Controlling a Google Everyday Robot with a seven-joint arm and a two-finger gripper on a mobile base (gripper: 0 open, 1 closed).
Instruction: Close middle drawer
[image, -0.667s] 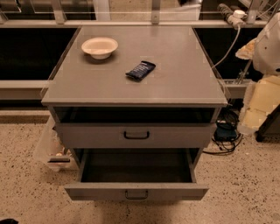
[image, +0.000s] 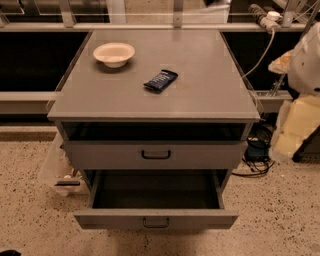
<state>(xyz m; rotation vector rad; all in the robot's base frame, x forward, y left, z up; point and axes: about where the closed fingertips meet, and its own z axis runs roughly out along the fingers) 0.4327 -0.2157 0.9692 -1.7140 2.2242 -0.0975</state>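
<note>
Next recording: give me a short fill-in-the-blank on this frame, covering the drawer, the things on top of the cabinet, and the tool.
1. The middle drawer is standing ____.
2. On top of the cabinet, the white bowl sits to the ____ of the dark packet, as the camera view shows it.
3. The tool hangs off the cabinet's ____ side, touching no drawer.

Missing words: open; left; right.

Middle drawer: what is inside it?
The middle drawer looks empty; its rear is covered by the upper drawer. The gripper hangs right of the cabinet.
</note>
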